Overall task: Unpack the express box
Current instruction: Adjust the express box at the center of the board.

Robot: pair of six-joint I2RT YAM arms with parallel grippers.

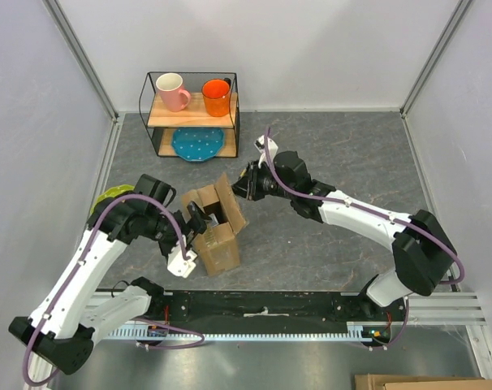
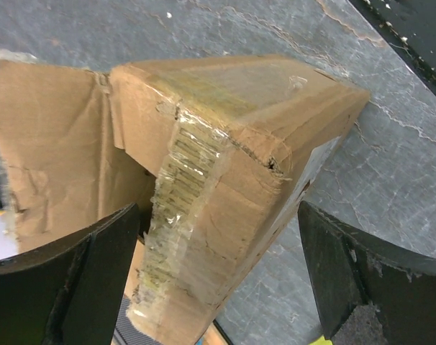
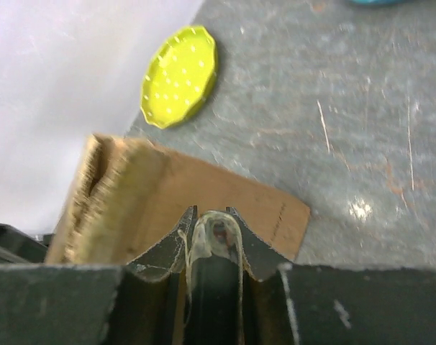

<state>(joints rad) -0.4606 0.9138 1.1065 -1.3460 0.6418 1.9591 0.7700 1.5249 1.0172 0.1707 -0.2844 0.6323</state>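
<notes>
Left gripper (image 2: pixel 218 208) was wide, straddling the taped corner of the box (image 2: pixel 232 144). Right gripper (image 3: pixel 212 215) was narrow, with a clear scrap (image 3: pixel 214 233) between its tips; couldn't tell if it gripped anything. It sat at the raised flap (image 3: pixel 203 183), 1 o'clock from the box. Box stood on the table (image 1: pixel 343 154), flaps open, left of centre, between the 2 arms. Yellow plate (image 1: pixel 108 197) lay at 10 o'clock from it. Rack (image 1: pixel 193 114) with 2 mugs (image 1: pixel 173 91) was at 12.
</notes>
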